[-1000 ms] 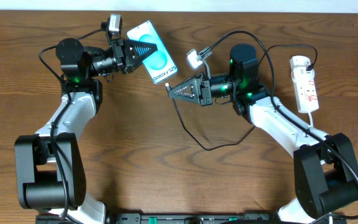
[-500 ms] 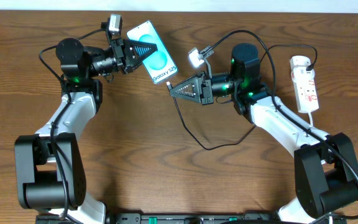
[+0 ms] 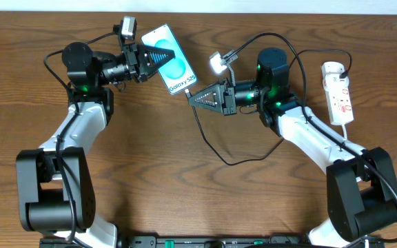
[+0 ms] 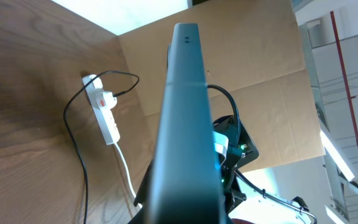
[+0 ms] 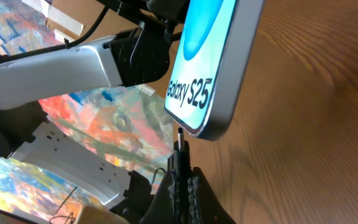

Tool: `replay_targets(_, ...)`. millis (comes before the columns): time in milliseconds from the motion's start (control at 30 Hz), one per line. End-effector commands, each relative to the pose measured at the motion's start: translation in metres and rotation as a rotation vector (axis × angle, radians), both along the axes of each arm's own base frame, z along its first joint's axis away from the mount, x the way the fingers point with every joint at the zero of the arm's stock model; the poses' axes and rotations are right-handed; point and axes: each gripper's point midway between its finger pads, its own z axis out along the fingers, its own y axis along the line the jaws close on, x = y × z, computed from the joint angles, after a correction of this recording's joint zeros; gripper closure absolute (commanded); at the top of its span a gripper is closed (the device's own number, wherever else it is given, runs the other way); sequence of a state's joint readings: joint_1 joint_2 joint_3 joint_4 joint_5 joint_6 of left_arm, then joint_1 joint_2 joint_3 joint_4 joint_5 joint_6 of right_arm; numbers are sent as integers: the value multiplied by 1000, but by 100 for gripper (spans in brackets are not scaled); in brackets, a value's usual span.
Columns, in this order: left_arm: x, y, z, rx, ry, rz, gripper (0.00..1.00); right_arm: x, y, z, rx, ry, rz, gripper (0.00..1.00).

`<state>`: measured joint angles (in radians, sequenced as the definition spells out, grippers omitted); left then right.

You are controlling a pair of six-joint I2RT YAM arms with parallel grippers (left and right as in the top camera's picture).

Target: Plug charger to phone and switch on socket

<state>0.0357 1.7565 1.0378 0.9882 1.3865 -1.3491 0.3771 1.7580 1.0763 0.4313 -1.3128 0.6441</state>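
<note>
My left gripper is shut on the phone, which it holds tilted above the table; its teal screen reads "Galaxy S25". In the left wrist view the phone shows edge-on and hides the jaws. My right gripper is shut on the charger's black connector. The connector tip points up at the phone's lower edge, right at it. The charger cable loops down over the table. At the far right lies the white socket, also seen as the socket in the left wrist view.
A white lead runs from the socket toward the front right. Both arm bases stand at the front corners of the brown wooden table. A cardboard wall rises behind the right edge.
My right gripper has barely moved, keeping the connector close to the phone's lower end. The left arm and phone have held still.
</note>
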Motion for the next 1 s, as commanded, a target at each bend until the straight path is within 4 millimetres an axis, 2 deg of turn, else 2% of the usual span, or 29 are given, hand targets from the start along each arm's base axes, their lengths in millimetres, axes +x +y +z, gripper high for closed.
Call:
replay_targets(0,-4,-1,7,9,-45,-16,92,2,-1,2,3,-3,-3,99)
replay_targets(967,-6,-9,7,10,-56,-28,93,4,0,2,1,-7,-16,99)
